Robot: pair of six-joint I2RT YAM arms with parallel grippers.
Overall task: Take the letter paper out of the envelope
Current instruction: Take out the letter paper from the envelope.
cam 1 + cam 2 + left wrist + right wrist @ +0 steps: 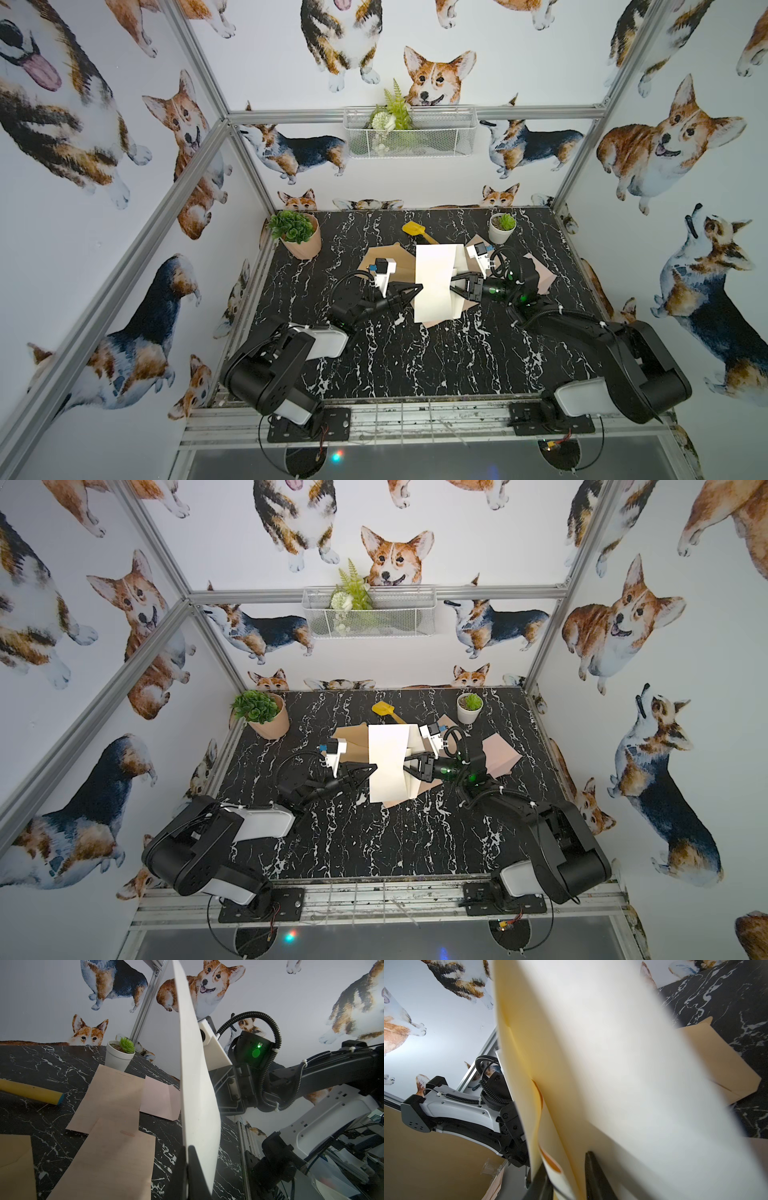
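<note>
A white envelope (pixel 434 282) hangs above the black marble table (pixel 415 365), held up between my two grippers. My left gripper (pixel 420 286) is shut on the envelope's left edge. In the left wrist view its fingertips (pixel 194 1155) pinch the sheet, which shows there edge-on. My right gripper (pixel 454 284) reaches in from the right. In the right wrist view the envelope's cream layers (pixel 623 1064) fan apart around an orange-edged opening (pixel 538 1093). The right gripper's (pixel 566 1176) fingers stand apart, with the loose inner layers between them. I cannot tell the letter paper from these layers.
A brown envelope (pixel 390 259) lies under the left wrist and pink ones (pixel 542 276) lie under the right arm. A yellow toy shovel (pixel 417 230), a terracotta plant pot (pixel 299 239) and a white pot (pixel 502 228) stand at the back. A wire basket (pixel 409 133) hangs on the wall.
</note>
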